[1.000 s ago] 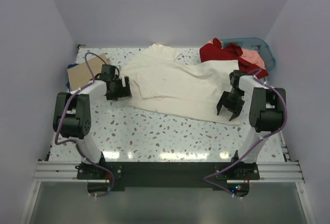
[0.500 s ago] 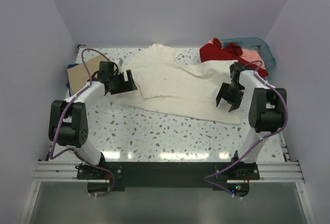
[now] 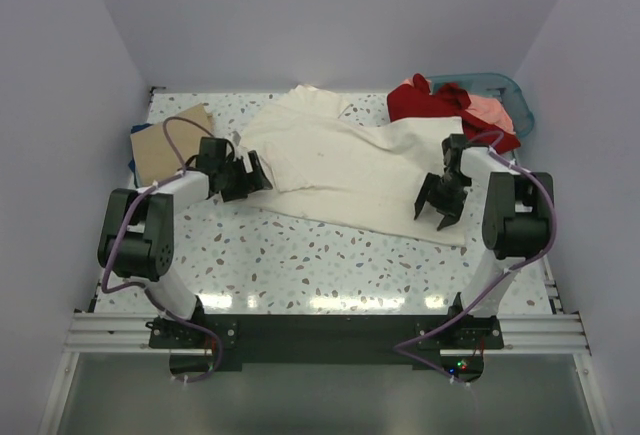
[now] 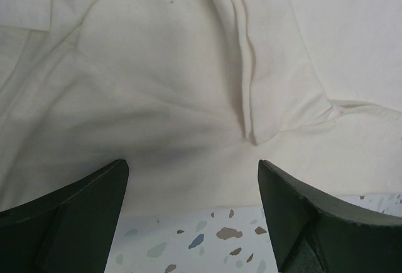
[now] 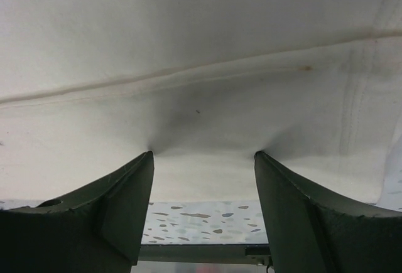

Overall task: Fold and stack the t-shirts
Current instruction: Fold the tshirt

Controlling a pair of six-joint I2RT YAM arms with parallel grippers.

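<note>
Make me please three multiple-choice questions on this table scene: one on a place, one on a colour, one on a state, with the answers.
1. Where does the red t-shirt lie?
A. at the far right, by the teal basket
B. at the near left corner
C. between the two arm bases

2. What colour is the large t-shirt spread in the middle?
A. dark blue
B. green
C. cream

3. How do the left arm's fingers stand?
A. shut on a sleeve
B. apart, nothing gripped
C. shut and empty

Answers: 1 A, the top view shows it heaped at the basket's left side. 2 C, both wrist views show pale cream cloth. 3 B, the left wrist view shows them wide apart at the shirt's edge.
</note>
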